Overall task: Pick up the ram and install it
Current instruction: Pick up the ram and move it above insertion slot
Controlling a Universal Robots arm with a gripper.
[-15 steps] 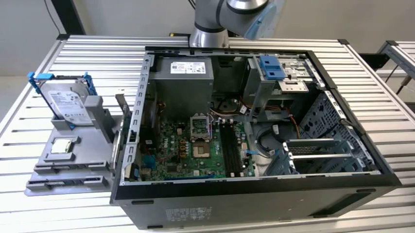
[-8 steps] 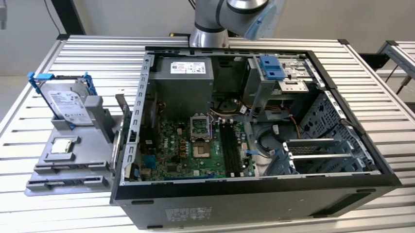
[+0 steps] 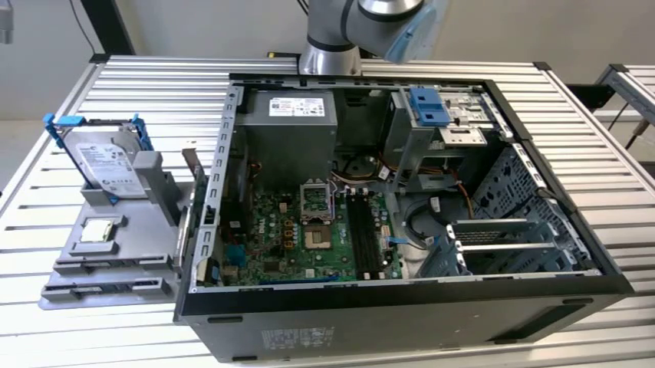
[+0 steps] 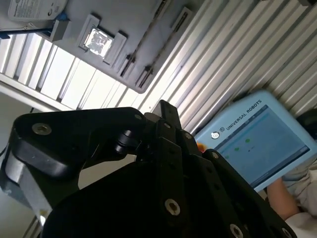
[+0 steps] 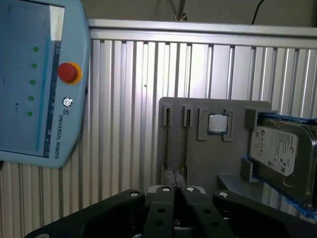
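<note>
Surface: slatted metal tabletop [image 3: 603, 153], with a pale wall behind it.
Centre of the tabletop: open computer case [image 3: 409, 322] lying on its side — motherboard [image 3: 297, 238] exposed, its long black slots [image 3: 360, 230] side by side.
Tabletop edge at the exterior view's left: grey holder [image 3: 149, 222], just beside the case.
On the holder: hard drive [image 3: 103, 161] with blue clips, upright at one end; square silver processor chip [image 3: 100, 229] flat in a recess midway.
Task part: ram [image 5: 167, 146], seen edge-on as a thin dark line in a narrow slot at the holder's end away from the hard drive; a like slot runs beside it.
Obstruction: the black linkage covers the near ends of both slots in the first wrist view.
Writing: white printed label on the hard drive; a line of lettering on a light-blue pendant [image 5: 39, 99] with a red button [image 5: 68, 72].
Robot: arm [image 3: 333, 38] at the tabletop's far edge, behind the case.
End tool: gripper [image 5: 174, 192] apart from the holder — fingers pressed together, holding nothing.
</note>
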